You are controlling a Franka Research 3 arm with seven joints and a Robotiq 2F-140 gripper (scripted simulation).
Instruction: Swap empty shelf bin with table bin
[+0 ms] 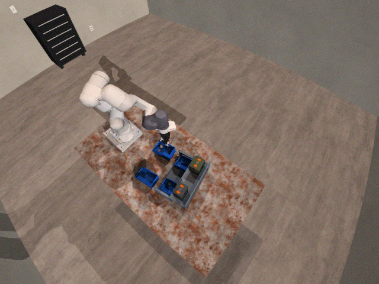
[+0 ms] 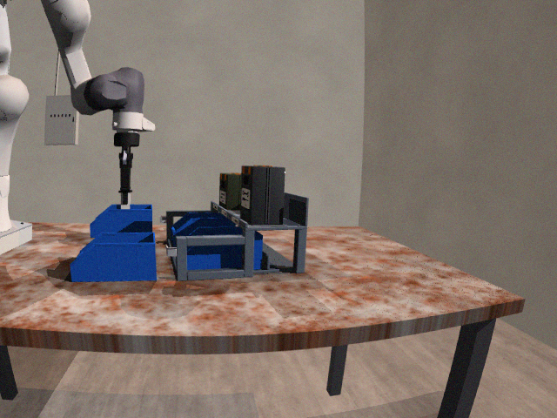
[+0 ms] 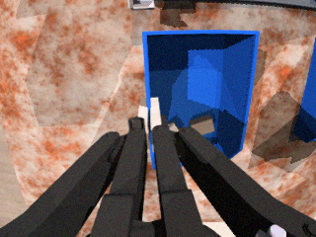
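Note:
My gripper (image 1: 165,141) (image 2: 124,202) points straight down and is shut on the thin side wall of a blue open bin (image 1: 164,150) (image 2: 121,218). In the wrist view the finger pads pinch that wall, and the bin (image 3: 200,93) holds a small grey part (image 3: 204,125). The bin hangs a little above the table, in front of the shelf. A second blue bin (image 1: 146,176) (image 2: 114,260) stands on the table beside it and looks empty. The grey shelf (image 1: 183,178) (image 2: 236,245) holds two blue bins (image 1: 183,161) (image 1: 167,186), with a vacant place (image 1: 177,174) between them.
A green box (image 1: 196,164) and a dark box (image 1: 180,191) stand on the shelf's upper board, also seen in the side view (image 2: 263,193). The robot base (image 1: 122,134) stands at the table's far left. A black dresser (image 1: 55,35) stands by the wall.

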